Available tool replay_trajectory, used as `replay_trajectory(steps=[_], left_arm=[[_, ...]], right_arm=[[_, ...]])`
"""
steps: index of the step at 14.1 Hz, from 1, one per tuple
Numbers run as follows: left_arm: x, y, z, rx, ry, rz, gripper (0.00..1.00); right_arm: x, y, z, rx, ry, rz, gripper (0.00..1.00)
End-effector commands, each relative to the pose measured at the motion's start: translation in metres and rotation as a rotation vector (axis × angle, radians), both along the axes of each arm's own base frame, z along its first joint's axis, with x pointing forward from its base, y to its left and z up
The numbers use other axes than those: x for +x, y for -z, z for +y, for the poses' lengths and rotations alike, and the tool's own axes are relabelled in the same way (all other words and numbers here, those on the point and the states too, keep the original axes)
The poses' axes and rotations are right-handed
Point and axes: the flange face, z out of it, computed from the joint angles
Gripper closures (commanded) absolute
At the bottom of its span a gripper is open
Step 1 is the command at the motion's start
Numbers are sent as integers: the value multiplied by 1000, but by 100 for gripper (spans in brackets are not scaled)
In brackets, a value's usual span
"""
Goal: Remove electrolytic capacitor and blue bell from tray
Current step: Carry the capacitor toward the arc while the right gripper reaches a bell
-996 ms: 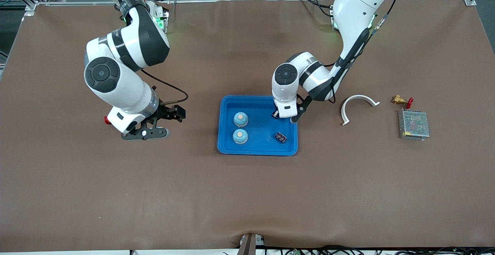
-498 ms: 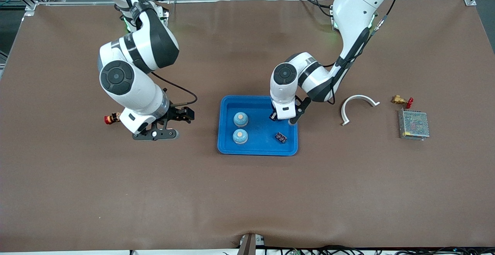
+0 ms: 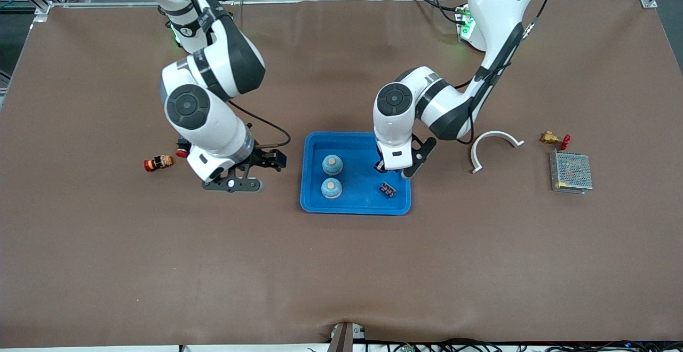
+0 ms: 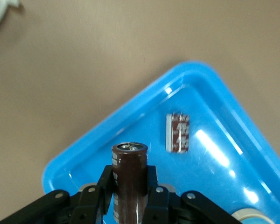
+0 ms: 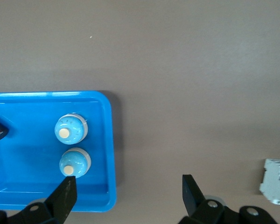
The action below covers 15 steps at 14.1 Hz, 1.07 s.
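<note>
Moved: right gripper (image 3: 260, 173) has travelled toward the blue tray (image 3: 315, 144) — empty, fingers spread, over bare table beside it.
Left gripper (image 3: 392, 168): clenched on a brown capacitor (image 4: 129, 179) — held above the tray.
Tray: two bells (image 3: 332, 164) plus another capacitor (image 3: 388, 189) inside.

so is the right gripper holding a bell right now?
No. In the right wrist view the right gripper is open and empty, and both bells sit in the blue tray.
</note>
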Motion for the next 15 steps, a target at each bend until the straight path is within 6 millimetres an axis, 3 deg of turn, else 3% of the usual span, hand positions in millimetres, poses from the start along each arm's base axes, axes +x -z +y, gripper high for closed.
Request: replay_trajectory(steps=[1, 6, 12, 15], left_arm=[[21, -36, 27, 39, 20, 11, 100], [55, -66, 108, 47, 120, 72, 100], [73, -71, 190, 63, 259, 131, 100], [74, -68, 235, 67, 322, 173, 100]], right_arm=[[-11, 15, 26, 2, 30, 3, 0], [-28, 47, 66, -8, 18, 15, 0], [-50, 89, 114, -6, 38, 1, 0], [-55, 102, 125, 2, 43, -16, 0]])
